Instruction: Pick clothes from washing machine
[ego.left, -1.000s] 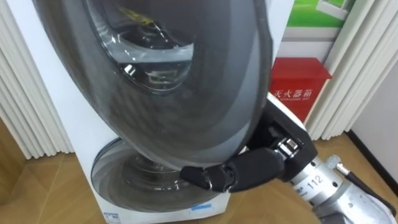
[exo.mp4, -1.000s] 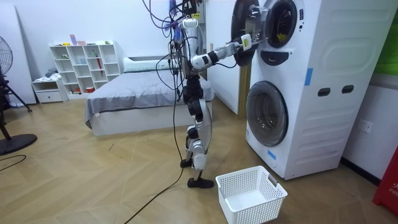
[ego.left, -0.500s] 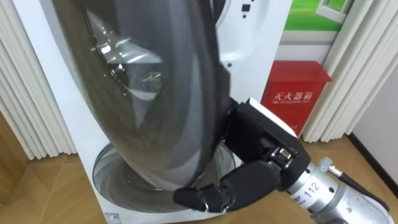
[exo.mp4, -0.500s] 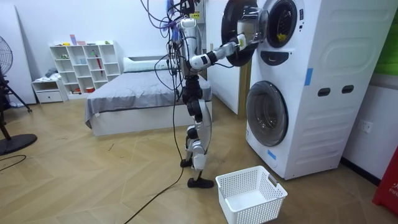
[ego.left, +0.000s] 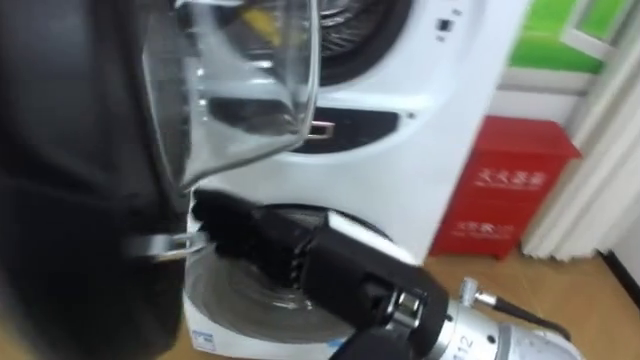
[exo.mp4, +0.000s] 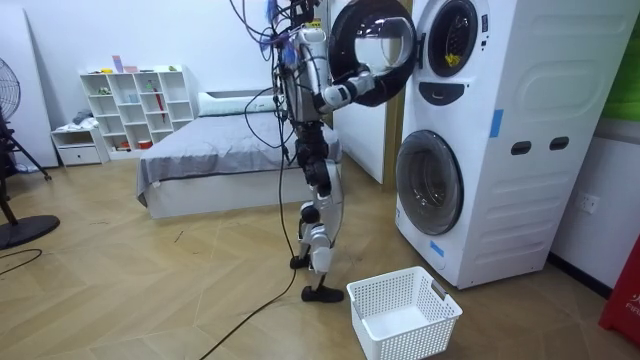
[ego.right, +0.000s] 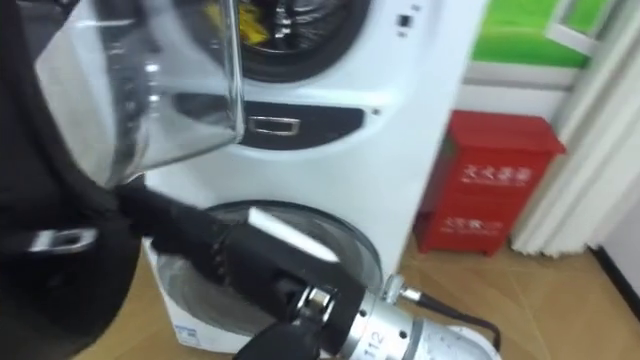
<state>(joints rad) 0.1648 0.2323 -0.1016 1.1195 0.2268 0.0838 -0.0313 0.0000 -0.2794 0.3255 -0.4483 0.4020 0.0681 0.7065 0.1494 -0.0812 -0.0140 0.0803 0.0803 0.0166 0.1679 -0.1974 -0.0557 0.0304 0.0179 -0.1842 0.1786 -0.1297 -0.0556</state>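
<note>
The upper washing machine's (exo.mp4: 500, 60) round door (ego.left: 60, 200) stands swung wide open at the left, its clear glass bowl (ego.left: 240, 90) facing the drum. My right hand (ego.left: 250, 235) reaches in from the lower right, its dark fingers (ego.right: 190, 240) straight and lying against the door's inner rim by the metal latch (ego.left: 165, 243). It is open and holds nothing. Yellow clothing (ego.left: 255, 20) lies inside the open drum (ego.left: 350, 30) at the top, also seen as a yellow patch (exo.mp4: 455, 62) in the room view. I stand upright in front of the stacked machines.
The lower machine's shut round door (ego.left: 250, 295) sits below my arm. A red box (ego.left: 515, 190) stands on the floor to the right, beside pale curtains (ego.left: 600, 200). A white basket (exo.mp4: 403, 312) sits on the floor by my feet, and a bed (exo.mp4: 220, 160) stands behind me.
The door has swung much further open toward my left, baring the drum. My right hand has moved from the door's outer rim to its inner side. The head camera has shifted.
</note>
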